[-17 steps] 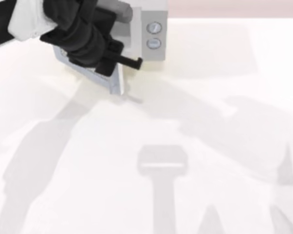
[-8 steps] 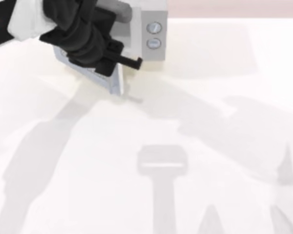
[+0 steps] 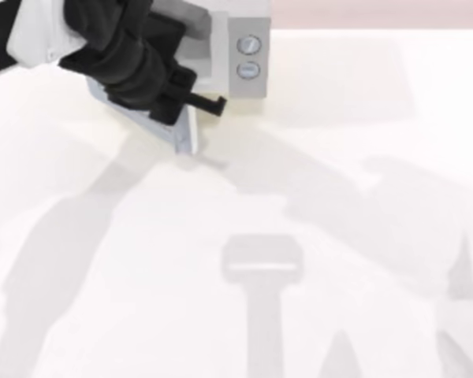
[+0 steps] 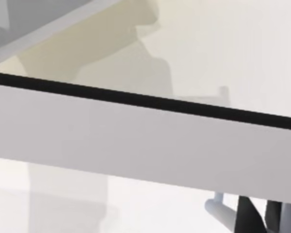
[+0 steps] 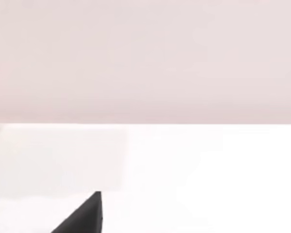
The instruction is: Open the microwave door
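top view: the microwave sits at the far edge of the surface, left of centre, its two knobs facing the camera. the microwave door stands swung out toward the near left, edge-on. my left claw lies over the door's free edge, finger tip near the knob panel; spread or pinched, cannot tell. left wrist view: the door's pale face with a dark top edge crosses the middle of the frame, a detail the top view lacks. right wrist view: only bare surface, far wall, and one dark fingertip; my right claw is parked outside the top view, state unclear.
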You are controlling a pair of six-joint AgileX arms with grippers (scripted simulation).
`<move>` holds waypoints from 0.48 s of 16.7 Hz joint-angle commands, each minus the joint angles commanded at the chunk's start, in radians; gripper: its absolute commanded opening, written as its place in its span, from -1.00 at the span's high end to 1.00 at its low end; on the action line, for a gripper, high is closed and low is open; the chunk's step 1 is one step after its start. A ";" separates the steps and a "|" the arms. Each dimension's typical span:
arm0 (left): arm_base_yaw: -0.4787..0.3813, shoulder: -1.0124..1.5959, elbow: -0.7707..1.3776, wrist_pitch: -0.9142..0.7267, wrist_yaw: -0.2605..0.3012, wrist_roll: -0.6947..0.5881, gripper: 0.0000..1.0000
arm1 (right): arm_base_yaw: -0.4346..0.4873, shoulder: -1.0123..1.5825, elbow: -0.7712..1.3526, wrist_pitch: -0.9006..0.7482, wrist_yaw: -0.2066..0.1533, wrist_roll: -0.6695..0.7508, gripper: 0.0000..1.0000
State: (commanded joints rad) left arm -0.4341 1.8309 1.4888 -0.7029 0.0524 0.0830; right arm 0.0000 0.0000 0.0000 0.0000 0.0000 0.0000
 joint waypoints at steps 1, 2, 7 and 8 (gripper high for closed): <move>0.008 -0.010 -0.011 0.000 0.011 0.022 1.00 | 0.000 0.000 0.000 0.000 0.000 0.000 -1.00; 0.018 -0.020 -0.023 0.000 0.024 0.046 1.00 | 0.000 0.000 0.000 0.000 0.000 0.000 -1.00; 0.048 -0.053 -0.061 0.001 0.066 0.124 1.00 | 0.000 0.000 0.000 0.000 0.000 0.000 -1.00; 0.048 -0.053 -0.061 0.001 0.066 0.124 1.00 | 0.000 0.000 0.000 0.000 0.000 0.000 -1.00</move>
State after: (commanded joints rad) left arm -0.3861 1.7775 1.4274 -0.7019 0.1180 0.2068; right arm 0.0000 0.0000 0.0000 0.0000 0.0000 0.0000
